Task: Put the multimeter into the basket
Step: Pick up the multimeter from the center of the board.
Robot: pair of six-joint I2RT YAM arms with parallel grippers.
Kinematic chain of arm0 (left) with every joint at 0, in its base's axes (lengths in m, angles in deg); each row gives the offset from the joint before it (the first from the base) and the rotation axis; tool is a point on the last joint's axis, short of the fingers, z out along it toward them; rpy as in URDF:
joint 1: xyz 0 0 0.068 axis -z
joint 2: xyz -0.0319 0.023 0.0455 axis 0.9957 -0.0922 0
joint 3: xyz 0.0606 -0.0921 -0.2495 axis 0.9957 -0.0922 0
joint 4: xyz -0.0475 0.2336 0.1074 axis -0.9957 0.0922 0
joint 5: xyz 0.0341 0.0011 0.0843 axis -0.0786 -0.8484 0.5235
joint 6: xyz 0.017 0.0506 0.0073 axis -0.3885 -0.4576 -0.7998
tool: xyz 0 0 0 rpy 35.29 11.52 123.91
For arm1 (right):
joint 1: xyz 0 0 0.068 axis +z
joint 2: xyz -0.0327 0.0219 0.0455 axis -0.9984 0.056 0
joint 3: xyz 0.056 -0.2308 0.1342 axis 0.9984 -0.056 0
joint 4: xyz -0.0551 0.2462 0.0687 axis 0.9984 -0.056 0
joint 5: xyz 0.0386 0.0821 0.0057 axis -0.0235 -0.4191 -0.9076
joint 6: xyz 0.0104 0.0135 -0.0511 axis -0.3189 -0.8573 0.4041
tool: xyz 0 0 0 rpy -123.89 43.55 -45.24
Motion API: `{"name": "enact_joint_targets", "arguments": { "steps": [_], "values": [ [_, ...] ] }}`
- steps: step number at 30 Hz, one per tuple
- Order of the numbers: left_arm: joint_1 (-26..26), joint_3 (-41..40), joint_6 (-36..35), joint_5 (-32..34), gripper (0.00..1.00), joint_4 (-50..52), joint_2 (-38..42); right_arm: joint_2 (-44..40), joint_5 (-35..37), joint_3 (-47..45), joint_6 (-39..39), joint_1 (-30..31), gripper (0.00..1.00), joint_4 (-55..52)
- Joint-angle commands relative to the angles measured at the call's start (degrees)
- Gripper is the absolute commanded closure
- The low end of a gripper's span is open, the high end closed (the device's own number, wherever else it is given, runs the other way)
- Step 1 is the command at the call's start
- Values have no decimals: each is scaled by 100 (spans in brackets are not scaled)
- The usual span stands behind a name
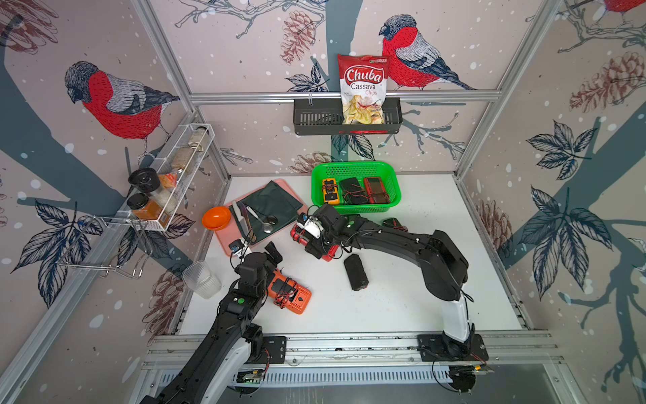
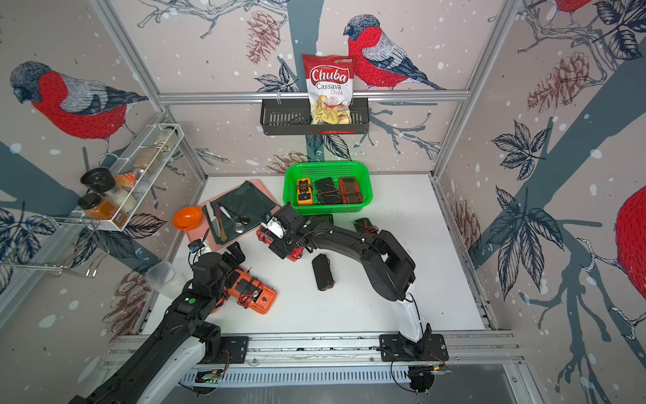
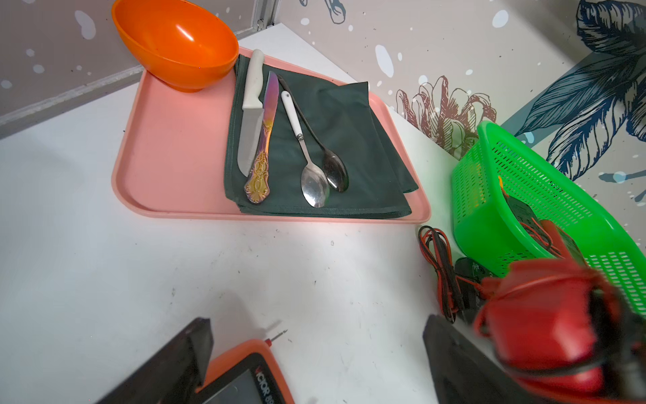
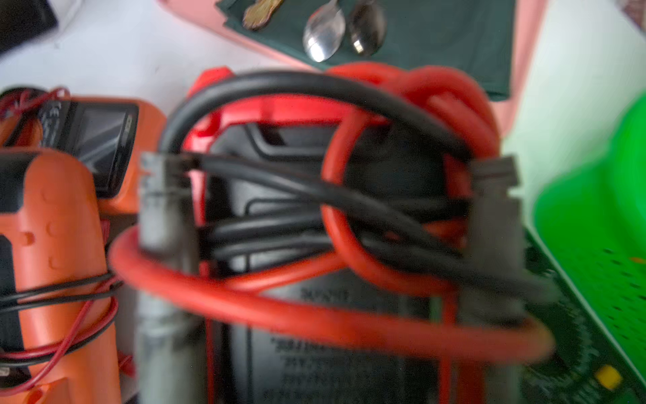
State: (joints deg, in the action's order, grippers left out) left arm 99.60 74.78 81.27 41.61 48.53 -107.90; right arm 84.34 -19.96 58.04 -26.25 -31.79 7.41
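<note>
Right claw clasps red multimeter across its width, long axis toward tray.

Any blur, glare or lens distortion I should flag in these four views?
Right wrist view: soft throughout, the red multimeter and its leads filling the frame out of focus. Left wrist view: pink tray sharp, that multimeter smeared, a glare spot on the orange bowl. Both top views: crisp, evenly lit, walls splayed outward by the wide lens.

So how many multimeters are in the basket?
3, side by side in the basket: yellow multimeter left, black multimeter middle, dark red multimeter right. Any underneath would be hidden.
</note>
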Motion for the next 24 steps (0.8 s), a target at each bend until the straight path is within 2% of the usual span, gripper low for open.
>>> {"name": "enact_joint_targets", "arguments": {
  "steps": [1,6,11,18,24],
  "values": [
    [-10,33,-107,-57,2,-287,-19,-411,416,-107,-835,-292,74,717],
    [-5,33,-148,-152,2,-339,-104,-904,527,-280,-1324,-990,72,850],
    [-11,33,-135,-278,2,-465,-246,-1030,765,-147,-1538,-1693,72,738],
    [-7,81,-135,-465,3,-629,-569,-666,954,371,-1749,-2562,70,612],
    [-12,158,-208,-510,2,-609,-729,1,915,1064,-1821,-2972,69,539]
  ]
}}
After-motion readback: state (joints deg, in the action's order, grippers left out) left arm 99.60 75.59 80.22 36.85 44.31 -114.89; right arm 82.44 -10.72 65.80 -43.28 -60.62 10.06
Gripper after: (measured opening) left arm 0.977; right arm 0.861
